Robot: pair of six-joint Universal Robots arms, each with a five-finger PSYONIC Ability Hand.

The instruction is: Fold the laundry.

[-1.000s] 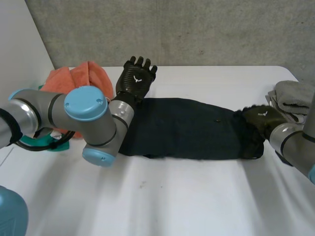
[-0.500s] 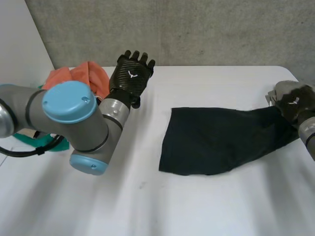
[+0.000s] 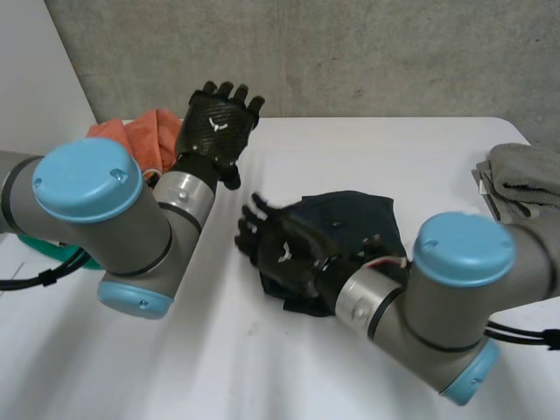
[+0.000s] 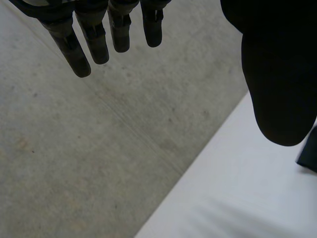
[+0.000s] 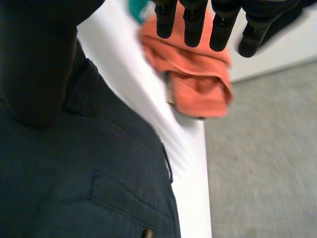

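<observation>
A dark navy garment (image 3: 354,219) lies folded over itself in the middle of the white table (image 3: 219,367). My right hand (image 3: 284,254) hovers over its left edge, open, fingers straight and spread toward the left. In the right wrist view the straight fingers (image 5: 193,25) hold nothing, and the dark garment (image 5: 99,173) with a seam and a button lies under the palm. My left hand (image 3: 219,122) is raised near the table's far edge, open and apart from the garment. In the left wrist view its fingers (image 4: 91,42) hang straight and empty, with a garment corner (image 4: 309,153) beside the thumb.
An orange cloth (image 3: 149,131) lies bunched at the far left, seen beyond the right hand's fingertips as the orange cloth (image 5: 198,84). A teal item (image 3: 44,249) sits under my left arm. Folded grey cloth (image 3: 525,175) is stacked at the table's right edge.
The right hand carried the garment's right end across to the left, folding it roughly in half, and now stands open over it. The left hand rose a little and shifted slightly to the left.
</observation>
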